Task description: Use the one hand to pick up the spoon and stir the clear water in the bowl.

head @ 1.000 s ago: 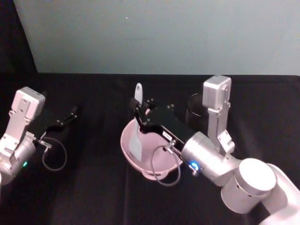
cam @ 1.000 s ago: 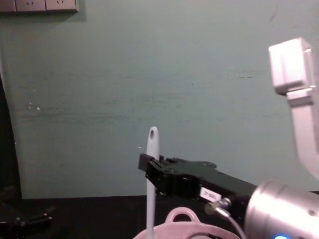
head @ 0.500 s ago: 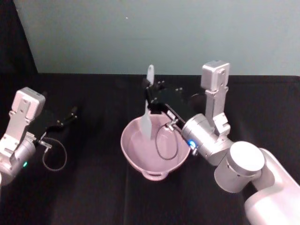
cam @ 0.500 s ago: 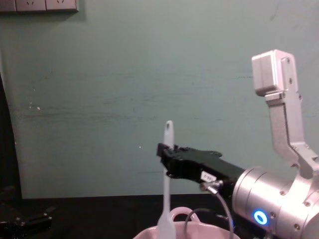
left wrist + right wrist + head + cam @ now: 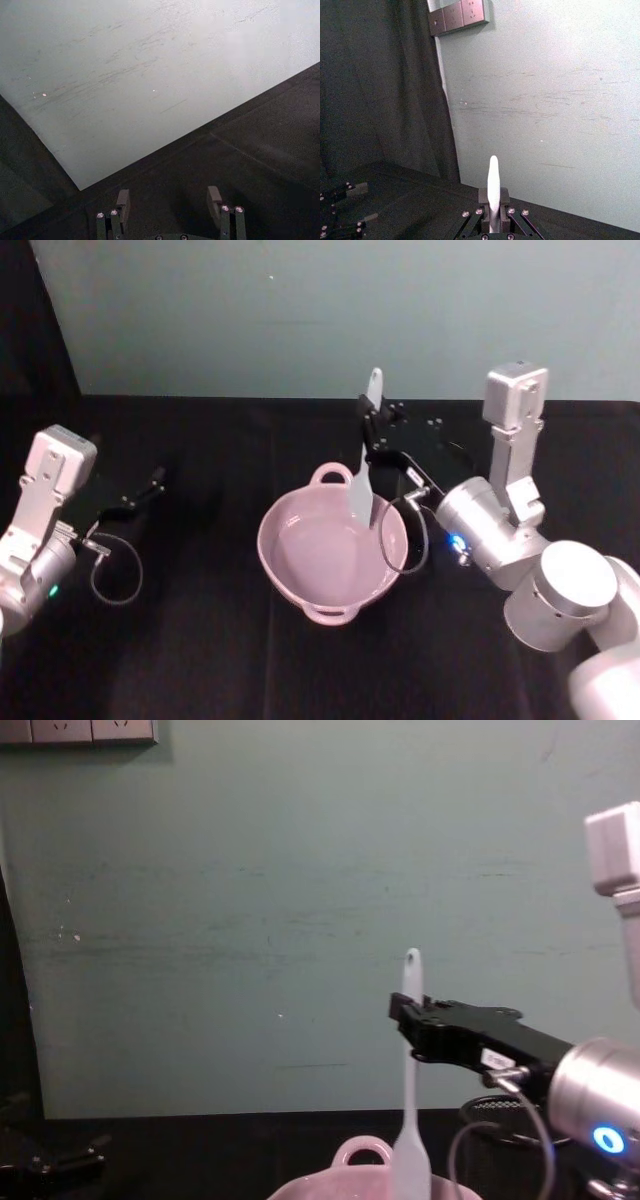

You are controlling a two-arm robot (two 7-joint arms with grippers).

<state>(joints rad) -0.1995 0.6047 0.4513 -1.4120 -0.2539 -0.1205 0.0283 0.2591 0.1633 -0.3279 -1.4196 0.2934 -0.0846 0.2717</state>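
The spoon (image 5: 362, 480), slim and white, stands upright, blade down inside the pink bowl (image 5: 290, 585) by its far right rim; the right gripper (image 5: 372, 428) pinches its handle; the chest view adds a mesh cup (image 5: 497, 1115) behind; the left gripper (image 5: 167, 198), parked left, gapes empty.

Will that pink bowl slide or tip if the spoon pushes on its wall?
Probably slides before tipping: the bowl looks wide and low. The slim spoon, upright in the right gripper at its right side, likely flexes first.
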